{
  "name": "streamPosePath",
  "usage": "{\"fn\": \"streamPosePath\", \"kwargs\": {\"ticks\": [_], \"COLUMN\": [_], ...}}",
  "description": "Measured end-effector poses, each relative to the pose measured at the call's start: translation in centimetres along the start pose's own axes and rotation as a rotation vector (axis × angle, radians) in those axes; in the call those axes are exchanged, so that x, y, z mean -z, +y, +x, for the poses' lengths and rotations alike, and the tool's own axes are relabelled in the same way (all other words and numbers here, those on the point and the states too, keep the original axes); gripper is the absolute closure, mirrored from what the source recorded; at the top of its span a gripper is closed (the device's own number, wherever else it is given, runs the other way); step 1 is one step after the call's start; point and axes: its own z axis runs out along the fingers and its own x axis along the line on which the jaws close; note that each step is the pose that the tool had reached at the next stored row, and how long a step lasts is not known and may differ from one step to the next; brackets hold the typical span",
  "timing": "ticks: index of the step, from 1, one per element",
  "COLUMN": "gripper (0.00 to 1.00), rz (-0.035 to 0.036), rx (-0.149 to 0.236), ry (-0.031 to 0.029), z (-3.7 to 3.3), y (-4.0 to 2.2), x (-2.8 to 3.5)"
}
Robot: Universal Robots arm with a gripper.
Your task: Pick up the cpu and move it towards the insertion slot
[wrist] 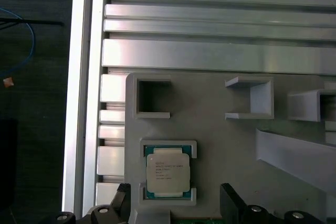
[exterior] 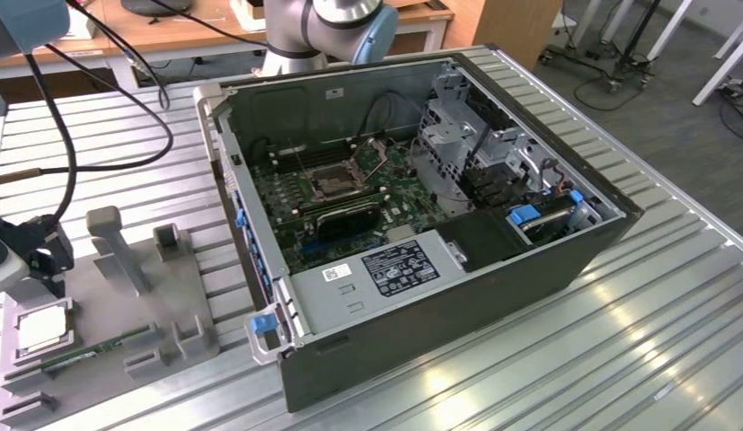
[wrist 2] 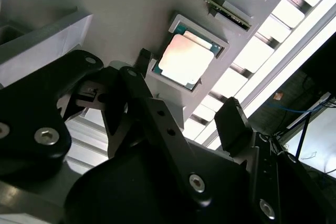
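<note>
Gripper [wrist 2: 187, 82] hangs over the grey tray [wrist: 210, 140], fingers [wrist 2: 233, 124] spread apart, nothing clamped. The tray holds 1 cpu [wrist: 167, 173], flat in its square recess w/ pale top up, and 1 green memory stick [exterior: 90, 352] just beside that recess. Past the tray stands the open pc case [exterior: 491, 296] — 1 insertion slot [exterior: 339, 182] mid-motherboard [exterior: 281, 202], well apart from the cpu.

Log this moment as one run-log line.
gripper: open, over cpu | cpu: in grey tray recess, not lifted | insertion slot: on motherboard, away from gripper
</note>
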Motion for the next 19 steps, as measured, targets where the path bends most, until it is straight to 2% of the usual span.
{"fn": "streamPosePath", "kwargs": {"ticks": [1,10,19], "gripper": [0.24,0.24,0.24], "rz": [0.0,0.0,-0.0001], "rx": [0.0,0.0,0.0], "ry": [0.0,0.0,-0.0001], "z": [0.0,0.0,0.0], "y": [0.0,0.0,-0.02], "x": [0.0,-0.06,-0.72]}}
